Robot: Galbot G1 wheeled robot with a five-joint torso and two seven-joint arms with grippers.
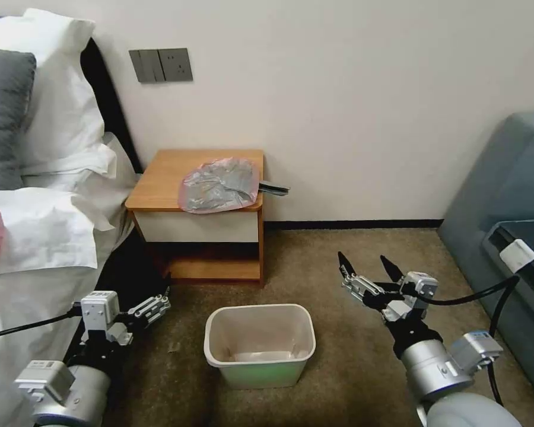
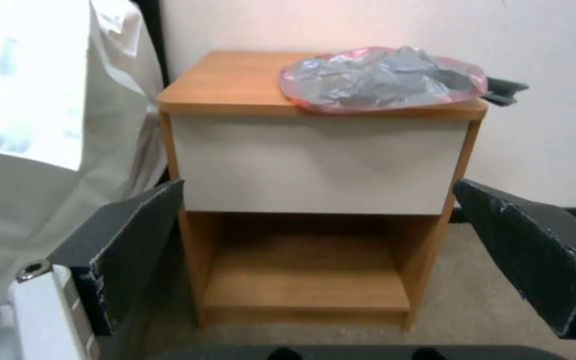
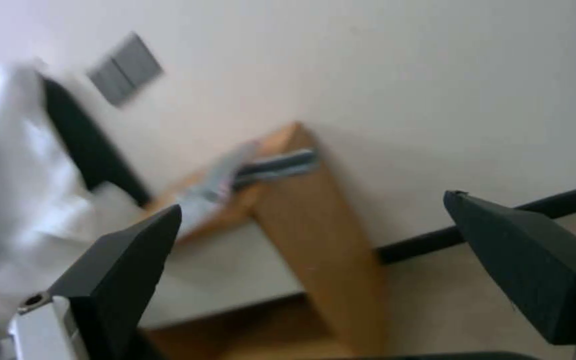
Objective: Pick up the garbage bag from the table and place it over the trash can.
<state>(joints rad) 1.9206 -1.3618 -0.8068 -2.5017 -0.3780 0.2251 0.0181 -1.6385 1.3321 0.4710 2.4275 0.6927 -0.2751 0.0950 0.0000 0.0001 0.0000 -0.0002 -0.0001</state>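
The garbage bag (image 1: 219, 185), crumpled grey plastic with a pinkish edge, lies on the right half of the wooden table (image 1: 160, 178). On the carpet in front of it stands the cream trash can (image 1: 259, 344), open side up. My left gripper (image 1: 160, 299) hovers low, left of the can, open and holding nothing. The left wrist view faces the table (image 2: 235, 80) with the bag (image 2: 381, 80) on top, between the left gripper's (image 2: 318, 185) spread fingers. Right of the can, my right gripper (image 1: 363, 261) is open and empty. The right wrist view shows the table's side (image 3: 315, 235) and the bag (image 3: 218, 180) between the right gripper's (image 3: 313, 202) fingers.
A bed with white bedding (image 1: 41, 225) flanks the table on the left. A grey-blue sofa (image 1: 504, 196) stands at the right. A dark flat object (image 1: 274, 189) sticks out past the table's right edge. Open carpet (image 1: 338, 249) lies between the can and the wall.
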